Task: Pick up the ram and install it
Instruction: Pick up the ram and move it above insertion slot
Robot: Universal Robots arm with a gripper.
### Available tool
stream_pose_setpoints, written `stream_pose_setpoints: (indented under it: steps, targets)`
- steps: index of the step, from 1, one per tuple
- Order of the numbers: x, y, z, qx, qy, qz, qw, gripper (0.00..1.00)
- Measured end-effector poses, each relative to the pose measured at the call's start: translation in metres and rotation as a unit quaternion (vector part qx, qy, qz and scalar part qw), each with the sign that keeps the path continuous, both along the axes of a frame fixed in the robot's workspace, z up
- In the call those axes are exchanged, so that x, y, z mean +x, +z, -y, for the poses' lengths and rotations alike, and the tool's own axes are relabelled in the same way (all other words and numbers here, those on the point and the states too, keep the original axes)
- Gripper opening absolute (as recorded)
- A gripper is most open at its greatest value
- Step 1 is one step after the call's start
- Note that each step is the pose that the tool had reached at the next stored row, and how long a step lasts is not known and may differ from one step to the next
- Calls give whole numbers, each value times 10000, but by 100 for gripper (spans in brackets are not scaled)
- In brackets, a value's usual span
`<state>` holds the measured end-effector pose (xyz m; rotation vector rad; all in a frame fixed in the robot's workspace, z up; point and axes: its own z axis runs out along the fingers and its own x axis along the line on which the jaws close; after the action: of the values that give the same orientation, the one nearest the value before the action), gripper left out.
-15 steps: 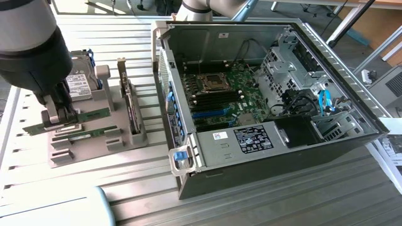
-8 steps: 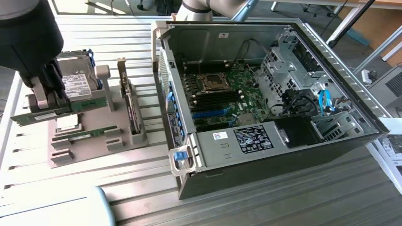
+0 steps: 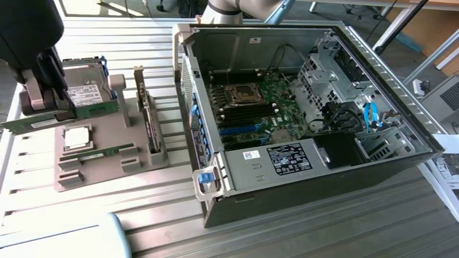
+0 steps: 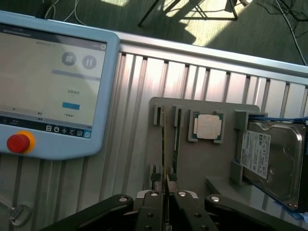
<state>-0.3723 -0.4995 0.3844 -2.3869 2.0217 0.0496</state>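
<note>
My gripper (image 3: 49, 109) hangs over the exterior view's left part of the grey parts holder (image 3: 107, 166) and is shut on the ram (image 3: 97, 110). The ram is a long thin green stick, held level above the holder, with one end reaching out past the holder's edge. In the wrist view the ram (image 4: 164, 144) appears edge-on, running out from between the shut fingers (image 4: 153, 208) of my gripper (image 4: 166, 204). The open computer case (image 3: 401, 97) lies at the exterior view's right, with its motherboard (image 3: 255, 107) and memory slots exposed.
The holder also carries a second green stick (image 3: 93, 155), a square silver processor chip (image 4: 208, 127), a hard drive (image 4: 269, 159) and an upright expansion card (image 3: 147, 121). A teach pendant (image 4: 48, 86) with a red button lies on the ribbed metal table (image 3: 323, 231).
</note>
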Motion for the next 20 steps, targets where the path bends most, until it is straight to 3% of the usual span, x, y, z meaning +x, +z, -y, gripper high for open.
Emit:
stream_pose_setpoints:
  steps: [7,10,20]
  targets:
    - [0,178,0,-1,0,-1,10000,14]
    - [10,185,0,0,1,-1,10000,14]
    - [421,181,0,-1,0,-48,10000,14]
